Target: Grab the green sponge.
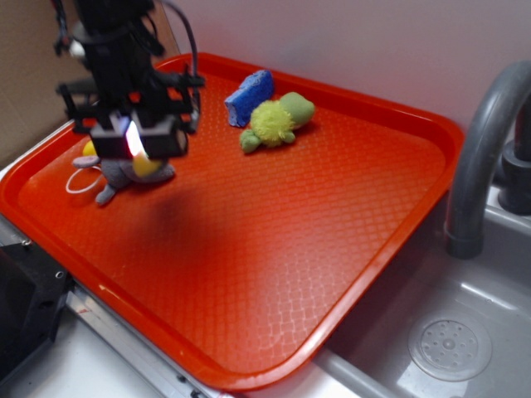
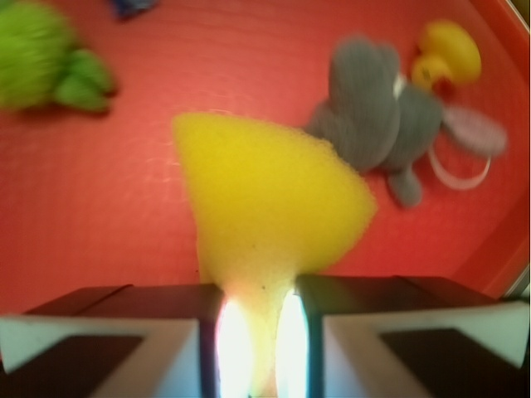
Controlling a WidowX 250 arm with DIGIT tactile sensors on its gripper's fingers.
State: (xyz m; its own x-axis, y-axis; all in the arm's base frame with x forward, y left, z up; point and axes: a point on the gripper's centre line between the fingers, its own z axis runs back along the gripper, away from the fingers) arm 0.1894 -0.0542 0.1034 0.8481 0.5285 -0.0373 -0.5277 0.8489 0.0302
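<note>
The green sponge (image 2: 270, 195) is a yellow foam wedge, and my gripper (image 2: 259, 332) is shut on its narrow end, squeezing it thin between the two fingers. The wide end fans out above the red tray (image 2: 124, 215). In the exterior view my gripper (image 1: 137, 141) hangs over the tray's left part, with a sliver of the yellow sponge (image 1: 148, 164) showing under it, just above the grey plush (image 1: 124, 174). Its dark scouring face is hidden.
The grey plush mouse (image 2: 377, 112) and a yellow rubber duck (image 2: 448, 54) lie just beyond the sponge. A green fuzzy plush (image 1: 278, 120) and a blue sponge (image 1: 249, 97) sit at the tray's far side. A grey tap (image 1: 485, 141) and sink (image 1: 448, 344) are on the right.
</note>
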